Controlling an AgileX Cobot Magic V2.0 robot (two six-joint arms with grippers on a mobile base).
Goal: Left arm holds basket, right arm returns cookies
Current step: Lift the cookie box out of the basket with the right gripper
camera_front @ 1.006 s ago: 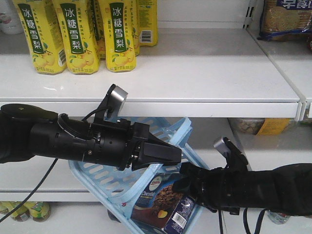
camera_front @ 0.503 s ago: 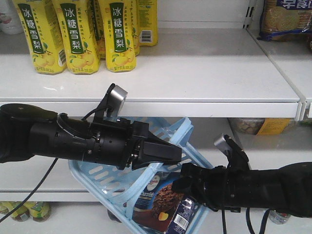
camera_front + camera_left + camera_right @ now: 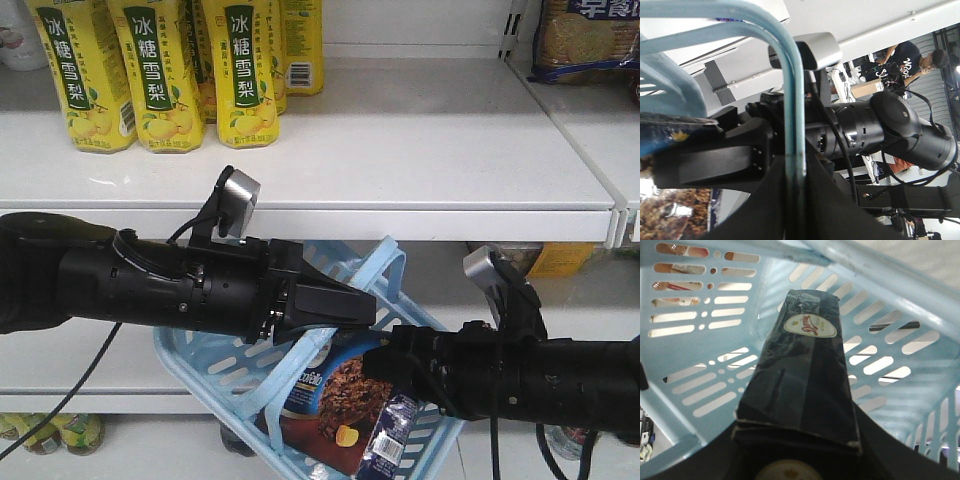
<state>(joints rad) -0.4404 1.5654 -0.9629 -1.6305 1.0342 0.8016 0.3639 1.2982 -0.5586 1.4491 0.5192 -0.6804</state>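
Observation:
The light blue basket (image 3: 222,372) hangs tilted below the upper shelf, and my left gripper (image 3: 338,306) is shut on one of its swing handles (image 3: 391,268). In the left wrist view that handle (image 3: 793,120) runs straight down between the two black jaws of the left gripper (image 3: 795,186). The dark navy cookies box (image 3: 343,407) stands slanted inside the basket. My right gripper (image 3: 386,362) reaches in from the right and is shut on the box's end. From the right wrist, the cookies (image 3: 805,375) stretch away from the right gripper (image 3: 797,440) over the basket's slotted wall (image 3: 705,330).
Yellow drink cartons (image 3: 160,75) stand in a row at the back left of the white upper shelf (image 3: 430,150). A biscuit pack (image 3: 585,40) sits on the neighbouring shelf at top right. The shelf's front edge (image 3: 400,222) is just above both arms.
The right arm has risen and shifted right, lifting and tilting the cookies box inside the basket. The basket and its handle have shifted slightly right.

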